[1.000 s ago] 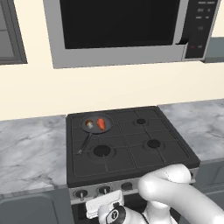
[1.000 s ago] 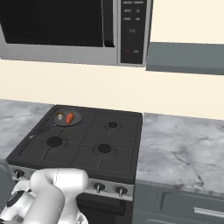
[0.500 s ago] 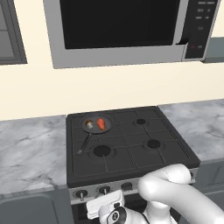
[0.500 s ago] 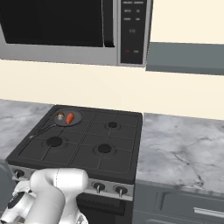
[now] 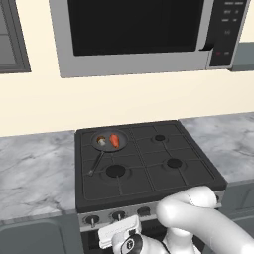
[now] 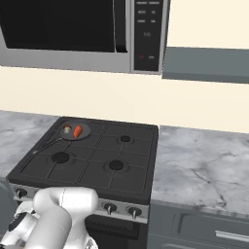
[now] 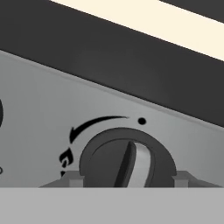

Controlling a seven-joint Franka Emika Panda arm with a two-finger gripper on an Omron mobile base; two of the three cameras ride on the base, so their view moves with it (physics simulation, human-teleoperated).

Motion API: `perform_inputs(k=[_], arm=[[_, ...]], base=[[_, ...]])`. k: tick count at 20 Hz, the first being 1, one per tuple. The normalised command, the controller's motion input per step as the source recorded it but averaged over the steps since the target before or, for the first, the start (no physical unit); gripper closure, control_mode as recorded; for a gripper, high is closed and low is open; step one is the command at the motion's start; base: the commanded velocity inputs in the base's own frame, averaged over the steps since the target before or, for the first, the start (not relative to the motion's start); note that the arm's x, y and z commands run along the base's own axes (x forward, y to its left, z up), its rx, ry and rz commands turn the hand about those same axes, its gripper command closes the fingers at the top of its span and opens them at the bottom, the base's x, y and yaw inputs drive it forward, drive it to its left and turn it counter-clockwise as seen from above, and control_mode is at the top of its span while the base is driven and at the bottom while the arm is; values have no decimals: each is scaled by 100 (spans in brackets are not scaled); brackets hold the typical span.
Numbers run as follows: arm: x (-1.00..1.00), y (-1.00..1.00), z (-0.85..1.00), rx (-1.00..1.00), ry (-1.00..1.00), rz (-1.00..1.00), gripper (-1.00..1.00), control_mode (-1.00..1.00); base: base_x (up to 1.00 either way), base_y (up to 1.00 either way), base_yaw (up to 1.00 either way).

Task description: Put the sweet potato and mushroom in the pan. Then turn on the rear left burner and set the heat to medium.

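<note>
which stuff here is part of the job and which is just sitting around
Part of the job:
- pan
- sweet potato, in the pan
- mushroom, in the pan
- stove knob, close in front of the hand camera

Just there:
- microwave
- marble counter
- other burners
</note>
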Motion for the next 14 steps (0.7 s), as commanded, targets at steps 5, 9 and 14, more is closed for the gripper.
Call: perform_inputs(k=[5, 9, 14], arm=[[0, 0, -6, -8, -2, 0, 100, -100], [0, 0, 0, -10, -7, 0, 100, -100], [2, 0, 0, -13, -6, 0, 100, -100]], base=[[0, 0, 0], [0, 0, 0], [0, 0, 0]])
